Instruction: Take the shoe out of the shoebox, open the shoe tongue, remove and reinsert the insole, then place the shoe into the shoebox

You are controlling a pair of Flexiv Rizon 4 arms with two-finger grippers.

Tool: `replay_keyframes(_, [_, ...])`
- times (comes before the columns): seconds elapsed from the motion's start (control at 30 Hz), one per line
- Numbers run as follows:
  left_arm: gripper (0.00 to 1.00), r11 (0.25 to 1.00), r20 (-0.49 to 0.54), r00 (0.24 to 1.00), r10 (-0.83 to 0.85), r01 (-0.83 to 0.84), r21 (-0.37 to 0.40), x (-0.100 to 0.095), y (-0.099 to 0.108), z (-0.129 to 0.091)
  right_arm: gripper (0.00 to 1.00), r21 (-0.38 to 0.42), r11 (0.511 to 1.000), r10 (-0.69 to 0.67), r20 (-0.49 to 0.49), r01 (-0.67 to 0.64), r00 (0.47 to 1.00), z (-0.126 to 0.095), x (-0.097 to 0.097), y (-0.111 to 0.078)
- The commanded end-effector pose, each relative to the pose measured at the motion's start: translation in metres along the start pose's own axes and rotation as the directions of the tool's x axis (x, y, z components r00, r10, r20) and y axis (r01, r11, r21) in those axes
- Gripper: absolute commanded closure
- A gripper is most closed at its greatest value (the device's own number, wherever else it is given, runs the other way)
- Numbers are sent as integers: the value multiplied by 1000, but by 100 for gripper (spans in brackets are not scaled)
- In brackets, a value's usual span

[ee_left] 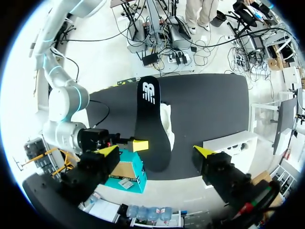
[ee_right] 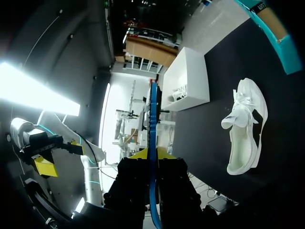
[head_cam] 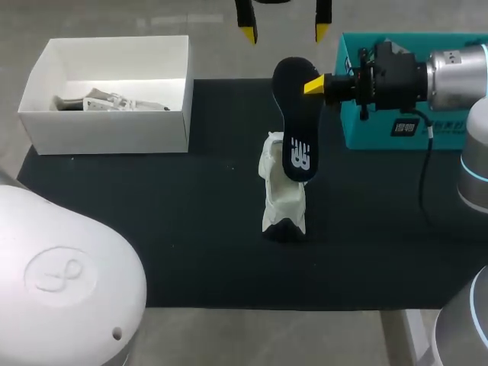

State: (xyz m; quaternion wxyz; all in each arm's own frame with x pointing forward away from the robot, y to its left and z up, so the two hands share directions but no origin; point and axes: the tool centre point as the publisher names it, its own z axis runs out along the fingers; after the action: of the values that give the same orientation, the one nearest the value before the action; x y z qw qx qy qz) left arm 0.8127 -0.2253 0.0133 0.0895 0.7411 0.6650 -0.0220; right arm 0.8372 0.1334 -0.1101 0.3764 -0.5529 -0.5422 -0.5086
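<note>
A black insole point(head_cam: 296, 122) hangs over the middle of the black mat with my right gripper point(head_cam: 313, 85) shut on its toe end. In the right wrist view the insole point(ee_right: 152, 124) shows edge-on, pinched between the yellow tips of that gripper point(ee_right: 152, 153). Below it on the mat lies the white shoe point(head_cam: 284, 191), also seen as the shoe point(ee_right: 245, 129). My left gripper point(head_cam: 284, 30) hovers open above the far side of the mat and holds nothing. In its own view the left gripper point(ee_left: 156, 151) looks down on the insole point(ee_left: 151, 124) and the shoe point(ee_left: 166, 121).
An open white shoebox point(head_cam: 107, 122) stands at the mat's far left with another shoe point(head_cam: 107, 101) inside. A teal box point(head_cam: 366, 130) sits at the far right beneath my right arm. The mat point(head_cam: 152, 229) is bare toward the front.
</note>
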Motion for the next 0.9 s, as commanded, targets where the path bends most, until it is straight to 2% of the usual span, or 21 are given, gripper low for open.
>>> replay_keyframes(0.03, [0,1000,264,964,2,0,-10,29,-8,28,100,-6,1000,2,1,-2,1000,-2,1,-4])
replay_keyframes(0.17, [0,1000,432,902,4,-1,-6,46,-12,39,100,-9,1000,5,6,-5,1000,-9,2,-7])
replay_keyframes(0.37, [0,996,577,814,69,-24,-85,77,-11,52,100,-23,1000,11,21,-10,1000,-20,1,-9])
replay_keyframes(0.5, [0,995,657,750,70,-4,-101,92,-8,58,100,-26,1000,16,23,-15,1000,-25,0,-7])
replay_keyframes(0.67, [0,990,738,673,51,60,-124,98,-4,60,100,-24,1000,10,29,-9,1000,-27,6,-2])
replay_keyframes(0.9, [0,975,837,540,89,123,-183,86,8,65,100,-23,1000,-7,-3,7,1000,-24,18,3])
